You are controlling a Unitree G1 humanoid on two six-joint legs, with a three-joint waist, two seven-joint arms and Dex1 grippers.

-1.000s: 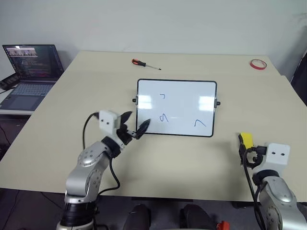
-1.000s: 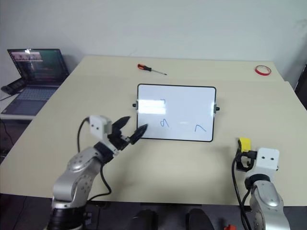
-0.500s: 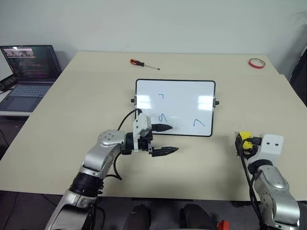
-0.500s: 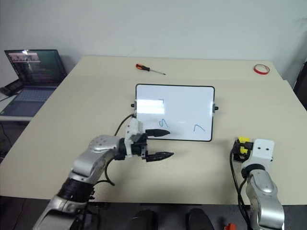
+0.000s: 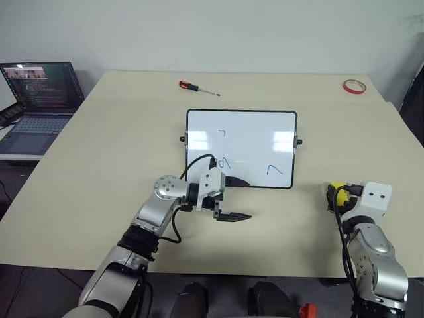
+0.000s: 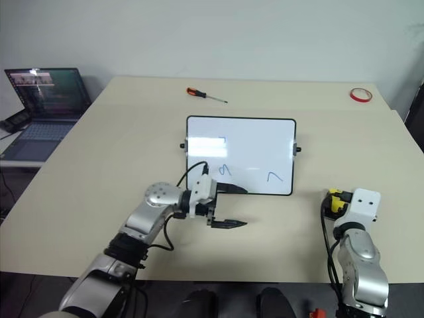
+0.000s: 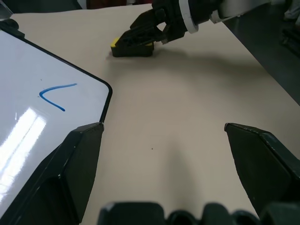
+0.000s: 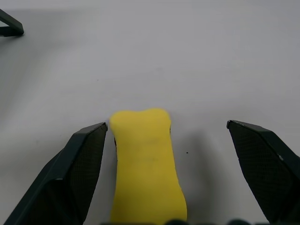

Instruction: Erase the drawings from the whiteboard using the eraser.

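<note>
three blue drawings (image 5: 224, 162) unwiped on the whiteboard (image 5: 242, 126) at centre frame, so erasing not yet begun; step in hand judged to be the pick-up of the eraser (image 5: 336, 192). lies at lower right of the head views, flat on the table (image 5: 119, 132), well apart from the board's right edge. right gripper (image 8: 166, 140) spread wide, straddling the yellow block without clamping it: one finger just beside the block's flank, the other with a clear gap. best done by centring first, shifting sideways so the block sits midway between the jaws, then closing across its narrow width, keeping the dark underside facing down for wiping. worth gripping high enough to leave the pad proud of the fingertips, or the fingers may scrape the board. left gripper (image 5: 230, 199) also parted, empty, at lower centre, one finger over the board's bottom edge, the other over bare table. probably meant to steady the frame; better pressed on the rim than on the glossy face, well clear of the marks.
</note>
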